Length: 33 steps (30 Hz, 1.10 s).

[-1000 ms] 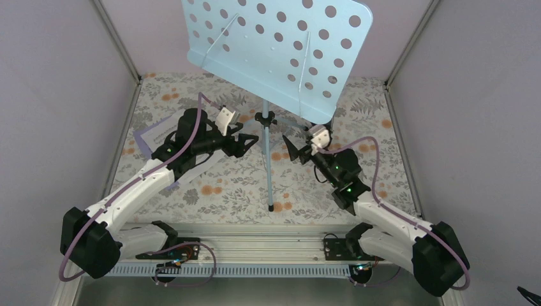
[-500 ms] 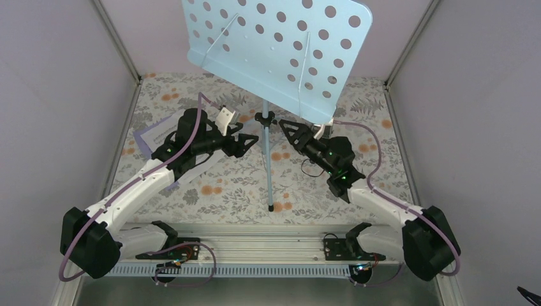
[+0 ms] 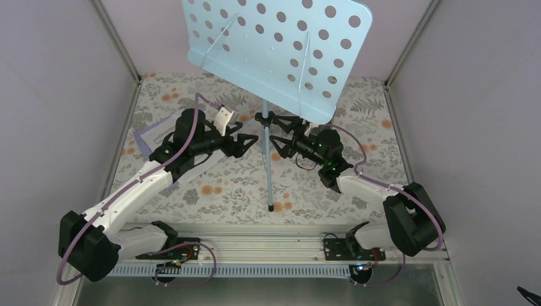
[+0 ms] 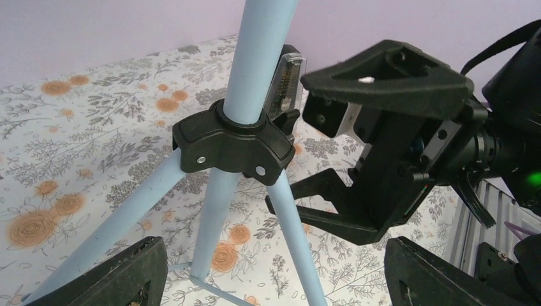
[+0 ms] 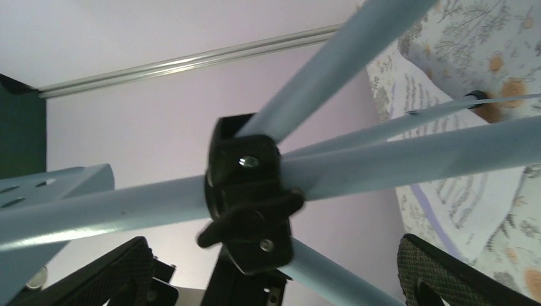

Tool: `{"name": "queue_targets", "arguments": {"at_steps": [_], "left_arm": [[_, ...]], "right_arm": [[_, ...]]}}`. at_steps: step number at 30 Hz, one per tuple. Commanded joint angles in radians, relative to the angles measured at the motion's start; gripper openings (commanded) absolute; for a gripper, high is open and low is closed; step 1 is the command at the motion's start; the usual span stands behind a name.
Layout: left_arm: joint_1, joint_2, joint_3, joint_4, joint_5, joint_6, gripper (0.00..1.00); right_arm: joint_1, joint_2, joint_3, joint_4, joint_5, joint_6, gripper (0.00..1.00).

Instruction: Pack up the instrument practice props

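Flanking music stand [image 3: 274, 51] hub [image 4: 231, 141], jaws gaping; page [image 5: 472, 197] print illegible.

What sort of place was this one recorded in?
Probably a lab robot cell, not a home: plain lavender wall panels in aluminium framing, a floral cloth as work surface, left arm and right arm bolted to a metal rail.

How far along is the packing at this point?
Done: nothing visibly packed; the music stand stands fully unfolded and a sheet-music page lies on the table. In hand: left claw and right claw, both open, flank the stand's black tripod hub without gripping it. Left: folding the stand and gathering the pages.
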Motion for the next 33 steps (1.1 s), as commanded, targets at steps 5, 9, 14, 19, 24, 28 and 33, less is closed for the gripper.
{"name": "queue_targets", "arguments": {"at_steps": [5, 9, 14, 19, 24, 28, 33], "left_arm": [[-0.006, -0.03, 0.021, 0.014, 0.008, 0.014, 0.85], [-0.007, -0.032, 0.02, 0.014, 0.01, 0.013, 0.85], [-0.007, -0.033, 0.02, 0.017, 0.014, 0.011, 0.85], [-0.007, -0.035, 0.019, 0.016, 0.016, 0.011, 0.85], [-0.007, -0.034, 0.018, 0.019, 0.018, 0.01, 0.85], [-0.007, -0.036, 0.016, 0.018, 0.018, 0.009, 0.84], [-0.007, -0.038, 0.016, 0.019, 0.02, 0.01, 0.84]], "right_arm": [[-0.022, 0.028, 0.078, 0.026, 0.018, 0.106, 0.87], [-0.029, 0.03, 0.094, 0.006, 0.033, 0.107, 0.77], [-0.032, 0.04, 0.099, 0.004, 0.04, 0.122, 0.61], [-0.035, 0.056, 0.109, 0.012, 0.037, 0.136, 0.51], [-0.04, 0.075, 0.122, 0.012, 0.028, 0.14, 0.45], [-0.042, 0.086, 0.125, 0.012, 0.023, 0.142, 0.36], [-0.042, 0.09, 0.124, 0.013, 0.02, 0.145, 0.2]]}}
